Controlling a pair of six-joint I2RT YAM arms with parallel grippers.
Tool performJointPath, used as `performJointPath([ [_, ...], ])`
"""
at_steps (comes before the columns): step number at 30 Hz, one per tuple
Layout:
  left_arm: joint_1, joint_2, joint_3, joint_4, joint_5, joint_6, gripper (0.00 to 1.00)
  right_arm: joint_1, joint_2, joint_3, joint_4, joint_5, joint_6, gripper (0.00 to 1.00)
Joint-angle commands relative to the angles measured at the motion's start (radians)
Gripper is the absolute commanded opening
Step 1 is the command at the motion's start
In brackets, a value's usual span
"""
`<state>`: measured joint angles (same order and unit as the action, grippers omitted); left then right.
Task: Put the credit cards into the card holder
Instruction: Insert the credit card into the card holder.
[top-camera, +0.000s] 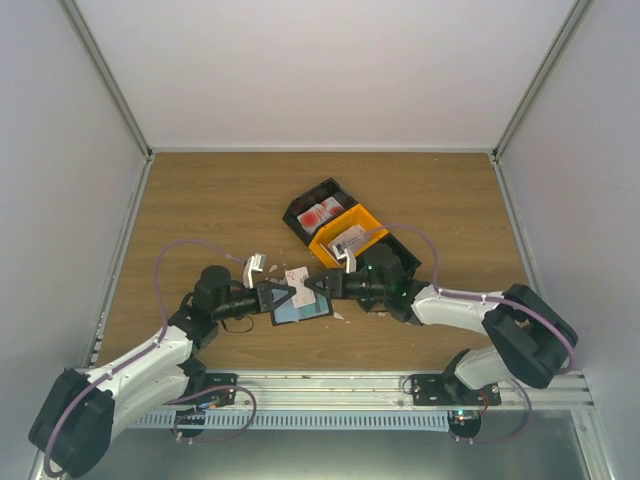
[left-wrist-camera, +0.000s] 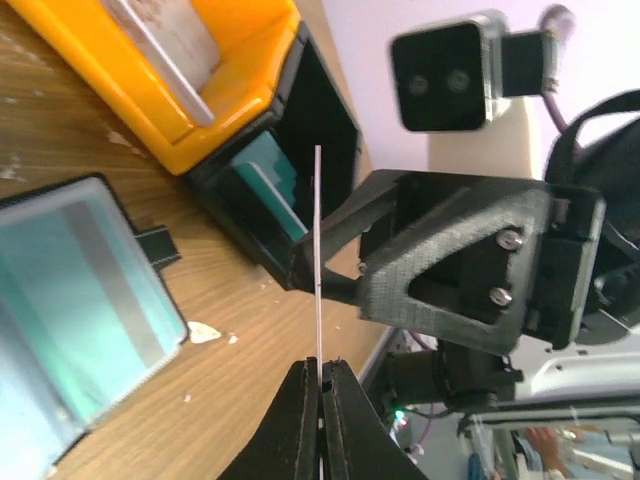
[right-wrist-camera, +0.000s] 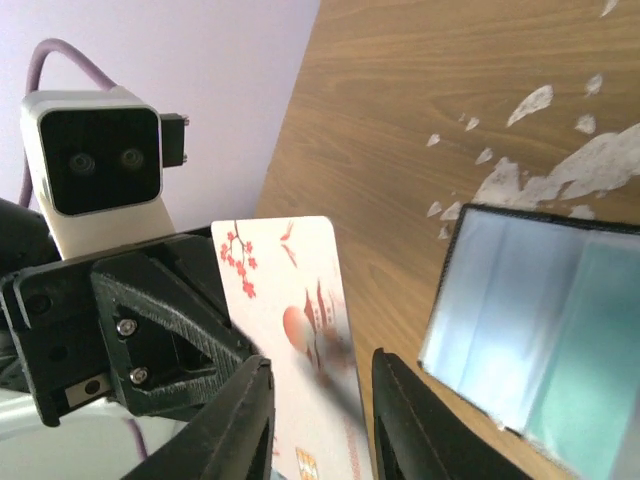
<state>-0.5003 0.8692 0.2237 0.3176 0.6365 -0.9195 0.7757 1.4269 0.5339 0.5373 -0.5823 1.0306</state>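
The left gripper (left-wrist-camera: 320, 374) is pinched fully shut on one long side of a red-and-white card (right-wrist-camera: 285, 300). The card stands straight out ahead of its jaws, with its long axis running across the line to the right gripper (right-wrist-camera: 322, 362), which faces it tip to tip. Those right jaws stand partly apart with the card's other long side in the gap between them (whether either pad touches an edge, I cannot tell), so as I read it the card hangs on the left grip alone. The holder (top-camera: 300, 312) lies open and flat on the table (top-camera: 200, 200), below the pinched card and just off to one side of the left jaws. Its teal and grey inside faces up, and it looks clear of the card. The coming move turns on this, I judge: the card's long axis runs roughly along the table above the holder, not down into a pocket mouth. The left arm, having the grip, would have to tip one end down toward a pocket once the right jaws are clear of it. Beyond the right jaws, well apart, more red-and-white cards wait in a black bin (top-camera: 298, 212).
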Motion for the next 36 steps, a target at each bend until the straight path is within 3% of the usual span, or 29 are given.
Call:
performJointPath([
  [1,0.015,0.003,-0.014,-0.057,-0.066,0.056,0.0,-0.005,-0.045,0.018,-0.152,0.126,-0.097,0.34],
  [6,0.033,0.004,-0.021,-0.188,-0.167,0.11,0.0,0.013,-0.044,0.086,-0.453,0.385,-0.217,0.38],
  [12,0.062,0.065,-0.062,-0.157,-0.144,0.122,0.0,0.115,0.04,0.212,-0.728,0.657,-0.293,0.41],
  [21,0.095,0.201,-0.073,-0.033,-0.048,0.117,0.0,0.199,0.235,0.367,-0.897,0.743,-0.299,0.42],
  [36,0.13,0.225,-0.075,0.054,0.027,0.113,0.0,0.203,0.276,0.338,-0.916,0.714,-0.253,0.36],
])
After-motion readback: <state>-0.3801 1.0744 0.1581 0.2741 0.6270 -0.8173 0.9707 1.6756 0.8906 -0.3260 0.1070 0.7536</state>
